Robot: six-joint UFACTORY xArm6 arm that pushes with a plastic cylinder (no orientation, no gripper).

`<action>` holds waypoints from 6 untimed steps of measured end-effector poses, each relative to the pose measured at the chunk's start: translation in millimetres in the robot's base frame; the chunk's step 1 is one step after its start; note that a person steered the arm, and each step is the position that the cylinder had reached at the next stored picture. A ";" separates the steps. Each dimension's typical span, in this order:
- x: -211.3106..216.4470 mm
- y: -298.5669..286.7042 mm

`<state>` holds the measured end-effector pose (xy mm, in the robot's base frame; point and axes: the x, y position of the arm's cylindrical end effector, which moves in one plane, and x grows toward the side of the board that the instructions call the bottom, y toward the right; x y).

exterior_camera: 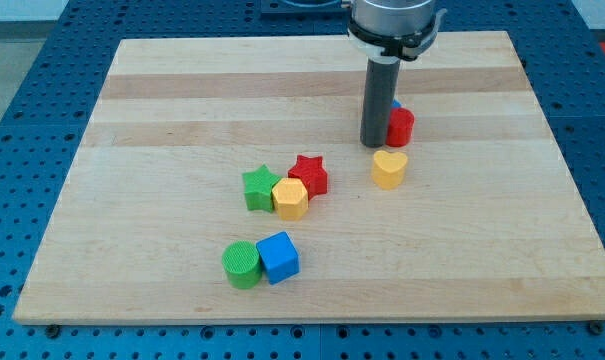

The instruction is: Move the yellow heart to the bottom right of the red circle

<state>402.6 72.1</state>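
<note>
While your rod stands upright over the far right part of the wooden board [182,80], my tip [373,146] rests on the surface just left of the red circle [401,127], touching or nearly touching it — you cannot tell which from this angle. No hand ends this arm, only the bare rod, so there is nothing spread, pressed or pinching to report. A sliver of a blue block [395,105] shows behind the red circle on its far side; its shape is hidden by the rod.

You find the yellow heart [389,169] lying flat just near of the tip and just near-left of the red circle, apart from both.

Toward the middle of the board, well left of the tip, three blocks sit bunched and touching — a green star [261,187] on the left, a red star [309,174] on the right, and a yellow hexagon [290,198] between them on the near side.

Nearer still, a green cylinder [242,264] and a blue cube [278,256] stand side by side, touching, the cylinder on the left.

Around the board you see a blue perforated table [22,120].
</note>
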 end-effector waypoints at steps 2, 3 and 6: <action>1.8 8.7; 1.8 4.0; 65.7 -47.7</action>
<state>468.3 24.4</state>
